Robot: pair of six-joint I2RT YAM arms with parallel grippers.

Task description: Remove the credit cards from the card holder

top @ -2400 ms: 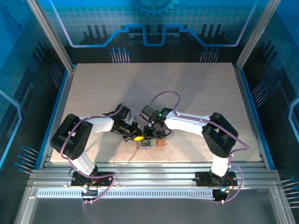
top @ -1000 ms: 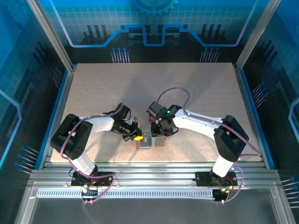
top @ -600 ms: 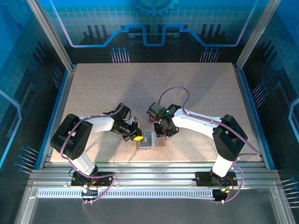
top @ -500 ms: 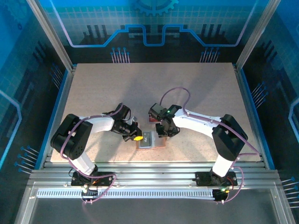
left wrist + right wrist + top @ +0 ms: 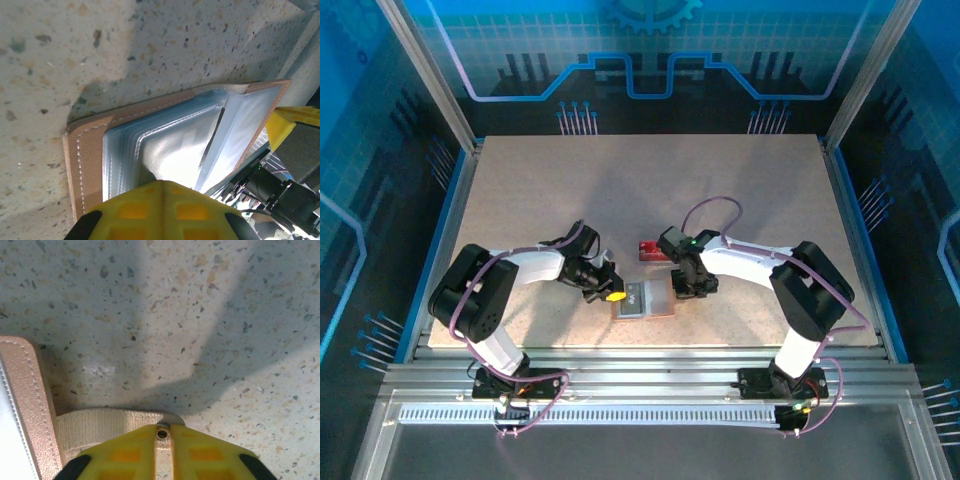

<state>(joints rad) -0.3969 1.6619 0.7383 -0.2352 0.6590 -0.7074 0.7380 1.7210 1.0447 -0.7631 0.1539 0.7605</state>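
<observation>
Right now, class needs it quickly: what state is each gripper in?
Left gripper: closed, tip over the open card holder.
Right gripper: closed by the strap tab; grip unclear.

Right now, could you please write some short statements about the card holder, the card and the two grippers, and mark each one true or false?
1. A red credit card lies flat on the table, on the far side of the card holder and apart from it. True.
2. The card holder is folded shut. False: it lies open, with its pale clear sleeves facing up.
3. The left gripper is at the left side of the card holder, its yellow tip on the sleeves. True.
4. The right gripper holds the red card in the air. False: it is low at the holder's right edge, and the card lies on the table away from it.
</observation>
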